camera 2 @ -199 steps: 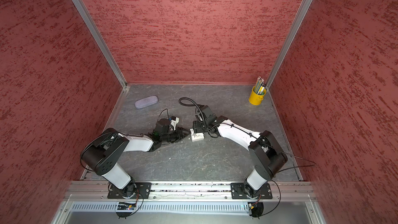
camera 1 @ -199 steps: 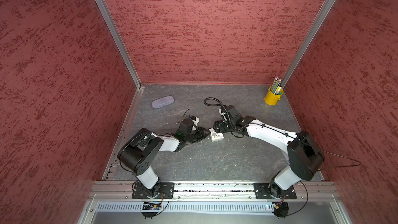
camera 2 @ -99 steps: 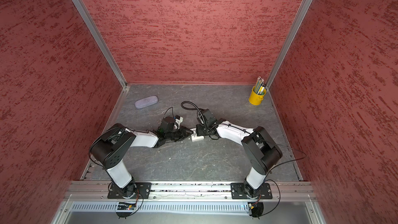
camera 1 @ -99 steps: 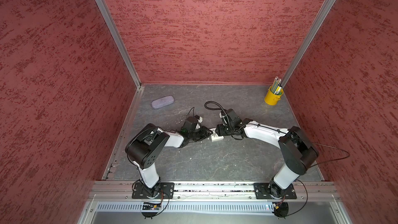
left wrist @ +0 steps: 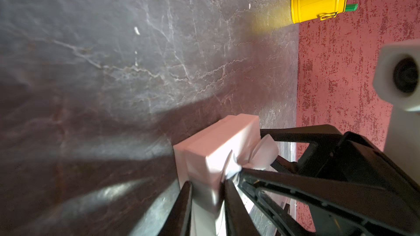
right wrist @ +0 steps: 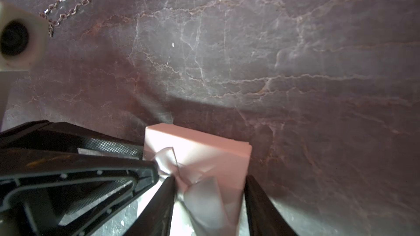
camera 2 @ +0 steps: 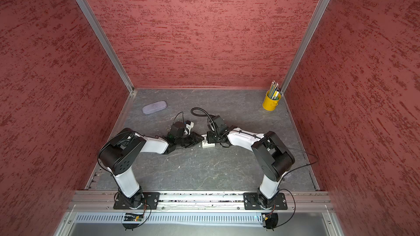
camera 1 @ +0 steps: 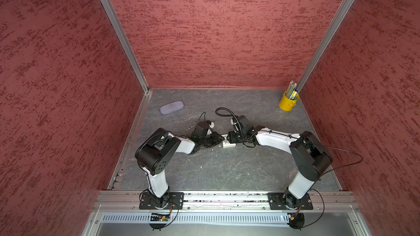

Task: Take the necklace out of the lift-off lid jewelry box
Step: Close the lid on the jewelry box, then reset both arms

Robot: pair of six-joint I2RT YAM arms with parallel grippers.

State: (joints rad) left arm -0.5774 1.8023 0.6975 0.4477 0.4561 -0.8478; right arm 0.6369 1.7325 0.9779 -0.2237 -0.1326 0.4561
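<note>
The white jewelry box [camera 1: 228,144] [camera 2: 208,144] lies mid-table with its bow-printed lid on, pinched between both arms. My left gripper [left wrist: 207,183] comes in from the left, rolled on its side. It is shut on one edge of the box [left wrist: 218,141], one finger under it and one over. My right gripper [right wrist: 209,178] comes from the right, its fingers pressed on two opposite sides of the lid [right wrist: 204,141]. The necklace [right wrist: 68,7], a thin silvery chain, lies loose on the table behind the left wrist [camera 1: 189,127] [camera 2: 168,128], outside the box.
A lilac glasses case [camera 1: 171,107] lies at the back left. A yellow pencil cup [camera 1: 287,101] stands in the back right corner. A black cable loop [camera 1: 223,112] arches behind the right wrist. Red walls close three sides and a metal rail [camera 1: 227,197] runs along the front.
Both arms have pushed in toward the box from either side, and the jaws of both grippers have narrowed onto it. The box has shifted slightly.
</note>
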